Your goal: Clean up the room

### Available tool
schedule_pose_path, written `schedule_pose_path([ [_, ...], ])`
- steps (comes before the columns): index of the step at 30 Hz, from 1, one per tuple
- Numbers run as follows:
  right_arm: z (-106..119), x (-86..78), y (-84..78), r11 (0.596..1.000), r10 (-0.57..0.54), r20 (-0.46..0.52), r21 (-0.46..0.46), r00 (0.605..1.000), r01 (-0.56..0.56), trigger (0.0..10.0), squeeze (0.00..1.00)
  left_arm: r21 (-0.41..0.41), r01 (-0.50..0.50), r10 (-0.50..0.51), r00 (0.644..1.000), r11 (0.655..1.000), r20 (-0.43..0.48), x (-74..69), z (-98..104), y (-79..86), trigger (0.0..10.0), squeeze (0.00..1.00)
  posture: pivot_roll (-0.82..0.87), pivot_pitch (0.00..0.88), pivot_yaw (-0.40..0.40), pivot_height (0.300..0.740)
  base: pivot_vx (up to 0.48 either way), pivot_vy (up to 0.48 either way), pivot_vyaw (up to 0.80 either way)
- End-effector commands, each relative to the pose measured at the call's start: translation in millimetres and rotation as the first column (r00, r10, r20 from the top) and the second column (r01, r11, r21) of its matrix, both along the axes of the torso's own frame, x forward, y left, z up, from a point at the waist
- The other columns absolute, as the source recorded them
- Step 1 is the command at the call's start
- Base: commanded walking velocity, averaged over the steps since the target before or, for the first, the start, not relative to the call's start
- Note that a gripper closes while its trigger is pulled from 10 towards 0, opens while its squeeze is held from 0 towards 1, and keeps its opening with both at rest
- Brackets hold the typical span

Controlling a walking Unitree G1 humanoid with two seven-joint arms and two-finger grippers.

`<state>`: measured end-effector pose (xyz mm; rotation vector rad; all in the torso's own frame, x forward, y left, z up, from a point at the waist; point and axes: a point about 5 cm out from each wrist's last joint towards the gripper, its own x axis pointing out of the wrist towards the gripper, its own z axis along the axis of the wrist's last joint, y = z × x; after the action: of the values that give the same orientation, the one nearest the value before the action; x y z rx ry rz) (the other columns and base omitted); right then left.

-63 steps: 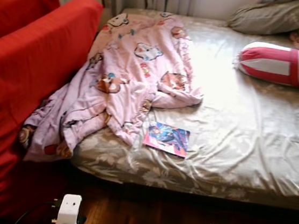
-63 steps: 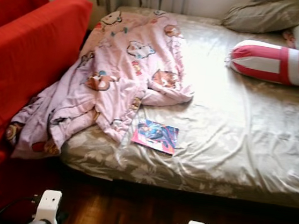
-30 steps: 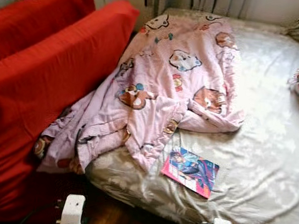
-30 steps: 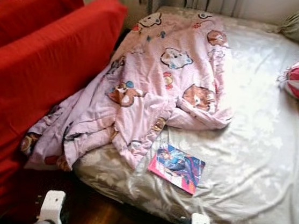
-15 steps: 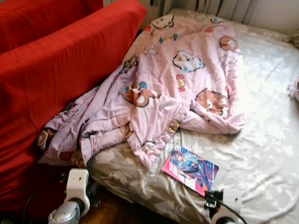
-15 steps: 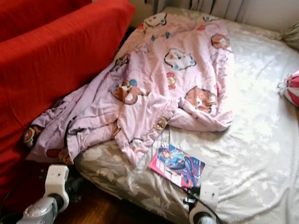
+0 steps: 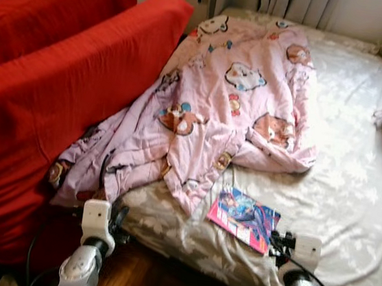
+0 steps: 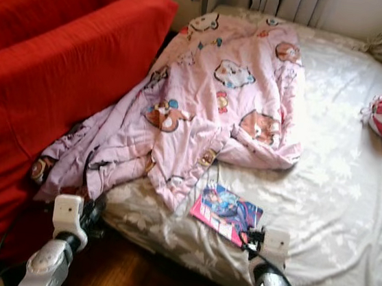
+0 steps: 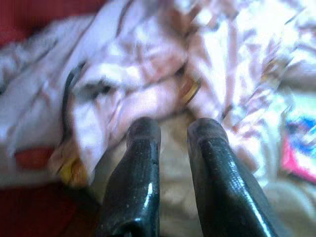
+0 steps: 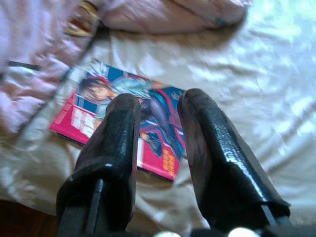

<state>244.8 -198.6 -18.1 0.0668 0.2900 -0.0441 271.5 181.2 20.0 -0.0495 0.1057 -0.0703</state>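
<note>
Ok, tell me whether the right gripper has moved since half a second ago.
Yes. The right gripper has come up and forward toward the comic book; its wrist now sits beside the book's near corner on the bed, higher against it than before.

A wide bed (image 7: 350, 196) in a pale, glossy floral sheet runs from the centre out to three o'clock, bright light glaring across its middle. A red sofa (image 7: 51, 99) (its back turned to the bed) stands touching the mattress edge from nine to eleven o'clock. Dark wooden floor (image 7: 154, 280) shows at six o'clock. At twelve o'clock hang grey curtains (image 7: 290, 1) beside a pale wall (image 7: 371, 15).
</note>
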Motion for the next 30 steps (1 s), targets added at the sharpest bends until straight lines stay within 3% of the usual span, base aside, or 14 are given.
schedule_pose_path([
  [1,4,-0.4,4.5,1.0,0.004,0.044,-0.02,0.999,-0.003,10.0,0.0,0.014,0.035,-0.035,0.999,0.999,0.015,-4.0,1,-6.2,10.0,0.0,-0.03,0.108,-0.01,0.74,0.0,0.0,0.0],
  [7,21,2.2,7.8,0.999,-0.037,0.166,-0.011,0.985,0.039,10.0,0.0,0.011,0.022,-0.023,0.998,1.0,0.058,-5.9,9,-2.4,10.0,0.0,-0.04,0.093,-0.004,0.74,0.0,0.0,0.0],
  [14,37,2.1,10.1,0.998,-0.057,0.238,-0.016,0.97,0.063,10.0,0.0,0.031,0.009,-0.011,0.998,0.999,0.067,-10.5,13,6.9,10.0,0.0,-0.05,0.113,0.004,0.74,0.0,0.0,0.0],
  [22,40,-5.8,1.5,0.987,-0.158,0.217,-0.01,0.963,0.163,10.0,0.0,0.032,-0.023,0.02,0.996,0.999,0.085,-7.7,22,16.4,10.0,0.0,-0.05,0.139,0.006,0.74,0.0,0.0,0.0],
  [30,39,-5.2,8.3,0.99,-0.135,0.158,-0.021,0.978,0.14,10.0,0.0,0.028,-0.023,0.02,0.996,0.999,0.087,-4.4,26,16.8,10.0,0.0,-0.05,0.155,0.004,0.735,0.0,0.0,0.0],
])
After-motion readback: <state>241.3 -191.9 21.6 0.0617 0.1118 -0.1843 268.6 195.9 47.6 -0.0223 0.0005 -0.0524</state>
